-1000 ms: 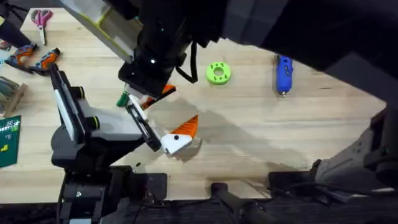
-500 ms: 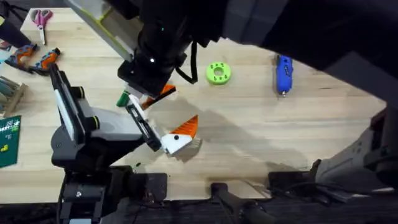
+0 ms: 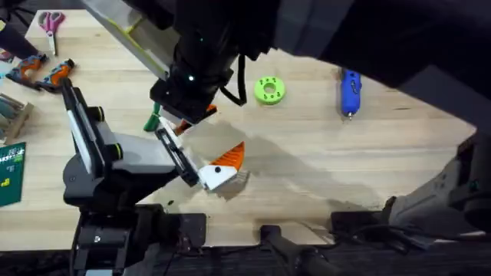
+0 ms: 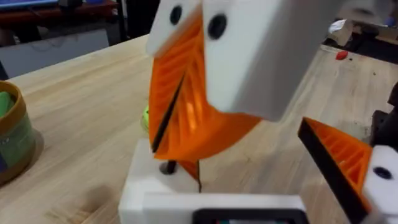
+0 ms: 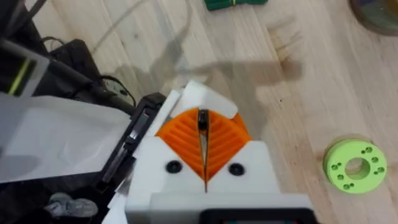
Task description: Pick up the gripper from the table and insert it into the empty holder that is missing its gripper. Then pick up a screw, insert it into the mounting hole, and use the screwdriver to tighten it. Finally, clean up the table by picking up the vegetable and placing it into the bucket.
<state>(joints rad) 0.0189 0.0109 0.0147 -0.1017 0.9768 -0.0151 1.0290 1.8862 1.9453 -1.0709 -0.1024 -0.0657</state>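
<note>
Right wrist view: our right gripper is pinched shut on what looks like a screw, just above the white holder. We should lower it plumb, centre it over the mounting hole, and release only once it is seated.

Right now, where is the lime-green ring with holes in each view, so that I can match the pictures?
Overhead: the lime-green ring lies on the table, upper middle, left of the blue screwdriver.
Right wrist: the ring is near the lower right edge.
Left wrist: probably the small lime sliver left of centre; mostly hidden.
Shared landmark: the dark green vegetable, also in the right wrist view.
</note>
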